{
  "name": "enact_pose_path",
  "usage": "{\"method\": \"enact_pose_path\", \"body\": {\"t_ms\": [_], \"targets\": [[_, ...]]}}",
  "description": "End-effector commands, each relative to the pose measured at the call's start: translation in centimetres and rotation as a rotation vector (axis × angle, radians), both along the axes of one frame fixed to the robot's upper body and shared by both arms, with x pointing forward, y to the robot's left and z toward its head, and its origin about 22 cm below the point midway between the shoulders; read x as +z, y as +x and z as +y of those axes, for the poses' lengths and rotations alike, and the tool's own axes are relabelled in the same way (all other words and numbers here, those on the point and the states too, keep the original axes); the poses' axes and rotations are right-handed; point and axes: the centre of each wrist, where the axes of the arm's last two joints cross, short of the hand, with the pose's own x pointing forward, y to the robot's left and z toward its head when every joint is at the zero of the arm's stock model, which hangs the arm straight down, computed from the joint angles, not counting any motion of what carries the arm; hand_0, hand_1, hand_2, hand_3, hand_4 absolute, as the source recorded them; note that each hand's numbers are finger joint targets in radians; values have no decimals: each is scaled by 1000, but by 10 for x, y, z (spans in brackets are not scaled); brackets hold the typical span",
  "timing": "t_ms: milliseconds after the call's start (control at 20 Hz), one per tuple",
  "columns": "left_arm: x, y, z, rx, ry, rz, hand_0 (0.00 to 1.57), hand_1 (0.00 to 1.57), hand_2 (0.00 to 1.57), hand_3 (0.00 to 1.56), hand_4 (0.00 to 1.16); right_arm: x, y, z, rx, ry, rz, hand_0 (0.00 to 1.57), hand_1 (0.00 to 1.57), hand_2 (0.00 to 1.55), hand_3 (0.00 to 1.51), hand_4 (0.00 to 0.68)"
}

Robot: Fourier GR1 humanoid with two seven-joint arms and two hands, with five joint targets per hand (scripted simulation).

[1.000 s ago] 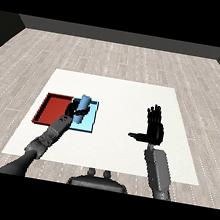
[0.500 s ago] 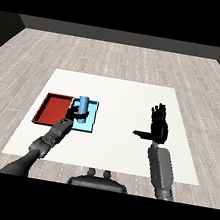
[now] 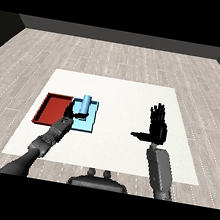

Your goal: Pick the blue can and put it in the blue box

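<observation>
White desk [image 3: 125,150]: left hand [image 3: 73,112] curls round the upright blue can [image 3: 85,104] over the blue tray [image 3: 88,123]; release could topple it. Right hand [image 3: 156,129] spread, well apart.

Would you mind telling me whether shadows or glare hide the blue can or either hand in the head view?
Head view: even light, no glare; the blue can reads clearly over the light blue tray; the left hand partly blends into dark; the right hand stands out against the white table.

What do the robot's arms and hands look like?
Both forearms are grey and chunky, built in segments. Each ends in a black hand with thin fingers and a thumb: the left hand and the right hand. No cables or markings show.
</observation>
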Motion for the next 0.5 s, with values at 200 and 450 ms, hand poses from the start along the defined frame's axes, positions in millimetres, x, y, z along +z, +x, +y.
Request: {"method": "enact_pose_path", "body": {"t_ms": [200,450], "targets": [[64,37,-28,-216,-167,-602,0,0,0,0,0,12,1,-19,-6,-50,-5,0,0,0,0,0],[69,27,-46,-547,-372,-778,0,0,0,0,0,-10,-8,-4,23,-71,28,0,0,0,0,0]]}}
